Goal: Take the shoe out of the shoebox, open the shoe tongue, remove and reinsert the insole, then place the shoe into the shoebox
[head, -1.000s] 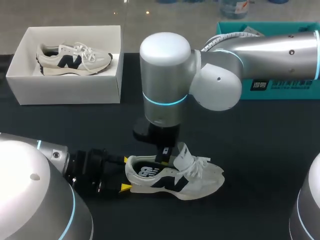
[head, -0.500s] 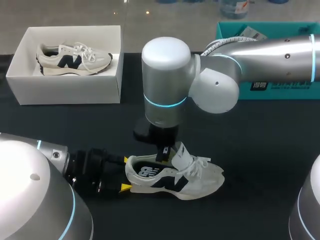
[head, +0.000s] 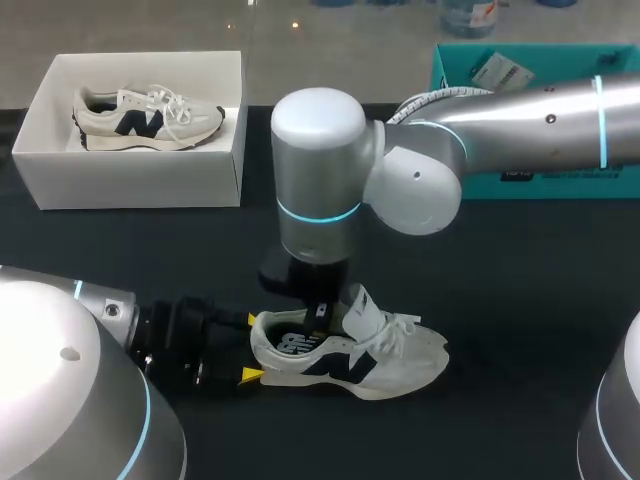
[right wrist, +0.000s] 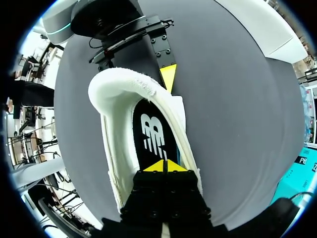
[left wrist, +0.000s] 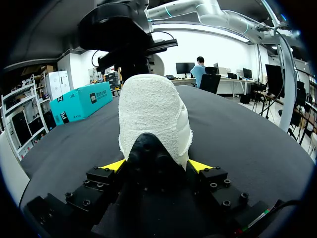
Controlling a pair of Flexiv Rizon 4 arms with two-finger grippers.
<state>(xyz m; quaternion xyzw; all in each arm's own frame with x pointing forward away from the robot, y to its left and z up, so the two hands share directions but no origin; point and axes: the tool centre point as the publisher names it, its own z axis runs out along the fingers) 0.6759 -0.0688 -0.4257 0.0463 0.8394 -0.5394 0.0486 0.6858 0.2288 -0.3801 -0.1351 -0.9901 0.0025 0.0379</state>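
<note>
On table point(head: 520, 280) — nubby white shoe point(head: 400, 360) | left fingers point(left wrist: 113, 165) clamp heel point(left wrist: 153, 109) | right fingers point(right wrist: 154, 166) inside

Even overhead room light, soft shadows, glare on metal only.
Head view: the black table point(head: 520, 300) soaks up light, with only a faint shadow just under the shoe point(head: 400, 365). The white shoebox point(head: 130, 180) at far left is bright but not blown out. Specular streaks show on the right arm point(head: 520, 110) and the left arm point(head: 60, 400) dome, near left. Left wrist view: strong backlight from the far side, left gripper point(left wrist: 156, 165) body in shade, heel evenly lit. Right wrist view: table looks pale grey, inside of the shoe dark.
</note>
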